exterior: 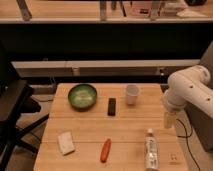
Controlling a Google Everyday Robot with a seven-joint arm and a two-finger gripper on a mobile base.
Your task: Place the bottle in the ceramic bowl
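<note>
Starting at the far left, a black chair (15, 107) sits just off the wooden table's (90, 127) left edge. On the table's near left lies a small white packet (66, 142), flat on the wood.

Moving right and toward the far side, here is the ceramic bowl (82, 96), green and round, standing on its own with nothing showing inside it. Nearer the front edge, an orange-red oblong item (105, 149) lies lengthwise, well apart from the bowl. Just right of the bowl sits a small black rectangular object (111, 106), and beyond it a white cup (132, 93) stands upright near the table's far right.

Now the bottle (151, 150). It is clear with a white cap and a label, down at the near right corner of the table, and the whole spread of the table lies between it and the bowl. Whether it stands or lies, I cannot tell.

At the right edge, the white robot arm (190, 87) bends in from the side. The gripper (169, 120) hangs below it, over the table's right edge, near the bottle but apart from it. Whether the claw is open or closed, I cannot tell. A dark cable (186, 131) trails on the floor just right of the table.
</note>
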